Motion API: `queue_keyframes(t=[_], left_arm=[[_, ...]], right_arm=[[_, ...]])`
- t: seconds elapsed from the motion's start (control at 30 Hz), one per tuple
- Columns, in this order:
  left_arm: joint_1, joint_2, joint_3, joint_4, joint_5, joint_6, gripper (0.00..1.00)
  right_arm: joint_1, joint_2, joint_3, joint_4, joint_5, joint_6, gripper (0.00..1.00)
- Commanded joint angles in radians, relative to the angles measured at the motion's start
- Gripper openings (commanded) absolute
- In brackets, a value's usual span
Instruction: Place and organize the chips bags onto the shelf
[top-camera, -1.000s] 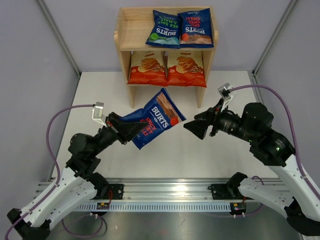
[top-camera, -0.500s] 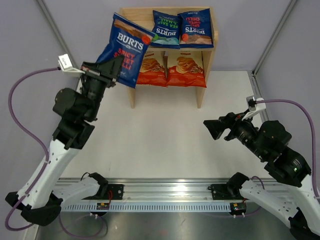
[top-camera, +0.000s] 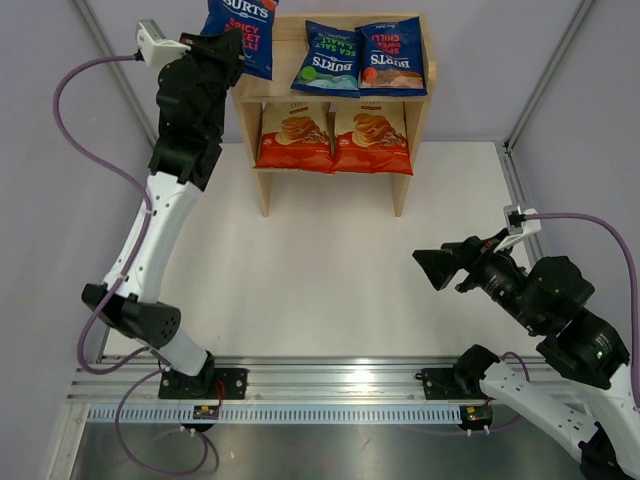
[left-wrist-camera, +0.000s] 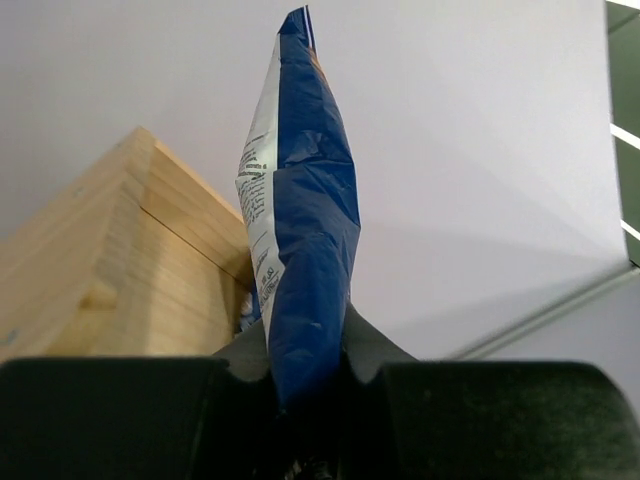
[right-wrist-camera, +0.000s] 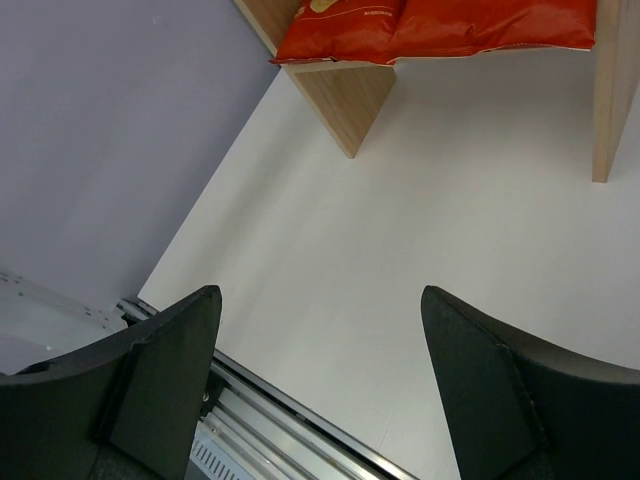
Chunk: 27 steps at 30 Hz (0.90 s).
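Holding the spicy Burts bag (top-camera: 243, 28) pinched by one end in my left claw (top-camera: 228, 45), I see from above that it hangs over the shelf's (top-camera: 268, 75) top left corner, its upper part cut off by the frame. The free slot is the bare board at the left end of the shelf's top tier. The teal Burts bag (top-camera: 328, 58) and the red Burts bag (top-camera: 392, 57) fill the rest of that tier, and two Cassava bags (top-camera: 334, 135) lie on the tier below. My right claw (top-camera: 435, 268) hovers over the counter (top-camera: 330, 260), well in front of the shelf and to its right.

Through my left wrist, the spicy Burts bag (left-wrist-camera: 300, 200) stands edge-on above the left claw (left-wrist-camera: 305, 370), and only a thin strip of it is clamped. I judge that it could slide out. Released here, it could fall outside the side panel (left-wrist-camera: 120, 260) or behind the shelf; pushed too far right, it could knock the teal bag.

Through my right wrist, the right claw (right-wrist-camera: 320, 335) is spread wide with nothing between its fingers. Below it is bare counter (right-wrist-camera: 400, 220), and beyond it are the Cassava bags (right-wrist-camera: 440, 25) at the front of the shelf's lower tier (right-wrist-camera: 350, 100).
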Motion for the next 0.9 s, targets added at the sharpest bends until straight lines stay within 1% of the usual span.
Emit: queue_keyframes(t=[0.0, 0.1, 0.17, 0.3, 0.33, 0.43, 0.57, 0.67, 0.77, 0.87], left_arm=[[0.034, 0.076, 0.143, 0.025, 0.038, -0.026, 0.12], [0.040, 0.157, 0.225, -0.021, 0.045, -0.022, 0.11], [0.040, 0.189, 0.245, -0.054, 0.042, -0.031, 0.10], [0.040, 0.212, 0.248, -0.098, 0.039, -0.073, 0.09], [0.039, 0.220, 0.269, -0.142, 0.035, -0.080, 0.06], [0.036, 0.246, 0.297, -0.205, 0.024, -0.091, 0.05], [0.036, 0.268, 0.309, -0.221, 0.067, -0.108, 0.06], [0.028, 0.303, 0.349, -0.282, 0.075, -0.129, 0.05], [0.014, 0.302, 0.339, -0.287, 0.076, -0.148, 0.05], [-0.001, 0.300, 0.337, -0.313, 0.047, -0.166, 0.05]], right_arm=[[-0.003, -0.021, 0.004, -0.008, -0.019, 0.006, 0.89], [-0.003, -0.039, 0.006, -0.031, -0.016, 0.001, 0.89], [-0.003, -0.053, 0.006, -0.038, -0.013, 0.000, 0.89], [-0.003, -0.077, 0.009, -0.056, -0.005, 0.004, 0.89], [-0.003, -0.079, 0.009, -0.057, -0.005, 0.006, 0.89], [-0.003, -0.087, 0.013, -0.064, -0.013, 0.010, 0.89], [-0.003, -0.096, 0.020, -0.068, -0.016, 0.021, 0.89], [-0.003, -0.102, 0.021, -0.067, -0.016, 0.024, 0.89], [-0.005, -0.104, 0.021, -0.068, -0.014, 0.024, 0.89], [-0.003, -0.105, 0.020, -0.071, -0.016, 0.026, 0.89]])
